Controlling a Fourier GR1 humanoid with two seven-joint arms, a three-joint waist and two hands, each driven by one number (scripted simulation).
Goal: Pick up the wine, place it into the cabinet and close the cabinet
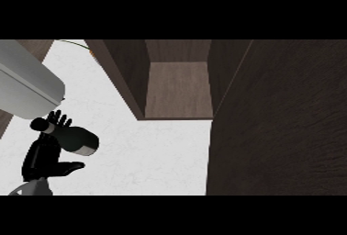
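The wine bottle (80, 139) is dark, stands on the counter at the lower left, a pale label low on its side and its neck (42, 124) pointing up. My left hand (41, 157) is open around it, fingers (59, 118) showing past its far side and the thumb (69, 167) sticking out below it. The cabinet (177, 87) stands open at the top middle, its brown wooden inside bare. Its dark door (278, 124) is swung out and fills the right side. The bottle is left of the cabinet's left wall (125, 78) and outside it. My right hand does not show.
A large light-grey rounded object (27, 87) fills the upper left, just above my left hand. White speckled counter (156, 156) lies between the hand and the door. A thin green stem (76, 44) shows at the top.
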